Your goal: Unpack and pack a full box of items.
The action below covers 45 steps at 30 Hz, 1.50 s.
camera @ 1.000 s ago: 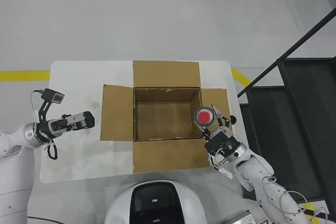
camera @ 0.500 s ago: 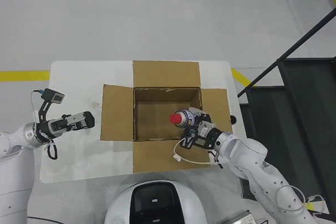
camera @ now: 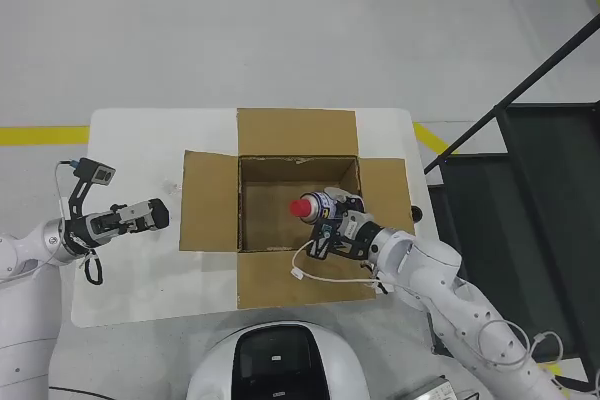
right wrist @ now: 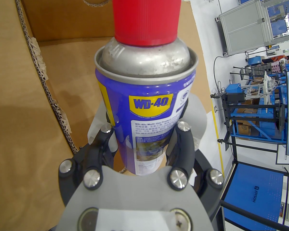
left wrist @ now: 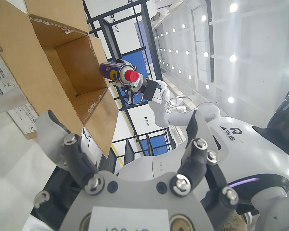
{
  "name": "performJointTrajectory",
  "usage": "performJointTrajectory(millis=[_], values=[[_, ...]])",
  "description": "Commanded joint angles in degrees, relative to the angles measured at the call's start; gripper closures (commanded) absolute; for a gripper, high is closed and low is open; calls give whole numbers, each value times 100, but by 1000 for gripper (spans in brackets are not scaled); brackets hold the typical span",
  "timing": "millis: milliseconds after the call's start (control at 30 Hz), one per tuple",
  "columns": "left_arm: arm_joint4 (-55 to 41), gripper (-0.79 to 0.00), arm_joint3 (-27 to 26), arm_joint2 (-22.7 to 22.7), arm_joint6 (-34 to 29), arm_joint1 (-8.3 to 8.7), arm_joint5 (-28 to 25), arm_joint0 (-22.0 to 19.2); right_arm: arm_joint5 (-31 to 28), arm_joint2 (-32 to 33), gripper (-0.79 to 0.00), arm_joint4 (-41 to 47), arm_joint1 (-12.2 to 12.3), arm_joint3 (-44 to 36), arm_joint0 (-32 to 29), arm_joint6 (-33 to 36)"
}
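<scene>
With the right pincer (right wrist: pixel 147 121) clenched round the spray can (camera: pixel 315 208), held tilted over the middle of the open box (camera: pixel 208 200), lower it clear of the box walls, then release; the left pincer (camera: pixel 165 213) hangs released beside the box.

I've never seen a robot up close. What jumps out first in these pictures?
The blue spray can with its bright red cap stands out most, gripped in the right arm's jaws over the open cardboard box in the middle of the white table. Next comes the box itself, its four flaps spread outward. On the box's left, the left arm's jaws hang open above the table, holding nothing.
</scene>
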Motion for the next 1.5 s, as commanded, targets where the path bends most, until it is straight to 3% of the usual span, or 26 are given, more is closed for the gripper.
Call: performJointTrajectory(millis=[0, 367, 600, 733, 833, 1033, 1467], values=[[0, -785, 0, 0, 0, 0, 0, 0, 0, 0, 0, 0, 0, 0, 0, 0], [0, -785, 0, 0, 0, 0, 0, 0, 20, 11, 0, -36, -2, 50, -10, 55], [0, -785, 0, 0, 0, 0, 0, 0, -252, -167, 0, 247, -104, -74, 538, 1716], [0, -785, 0, 0, 0, 0, 0, 0, -755, -498, 0, 714, -197, 26, 1051, 2747], [0, -785, 0, 0, 0, 0, 0, 0, -1056, -866, 0, 1136, -294, 336, 1505, 3437], [0, -785, 0, 0, 0, 0, 0, 0, -1196, -1657, 0, 1997, -548, 1254, 2367, 4090], [0, -785, 0, 0, 0, 0, 0, 0, -930, -2966, 0, 3076, -1076, 3242, 3622, 4329]])
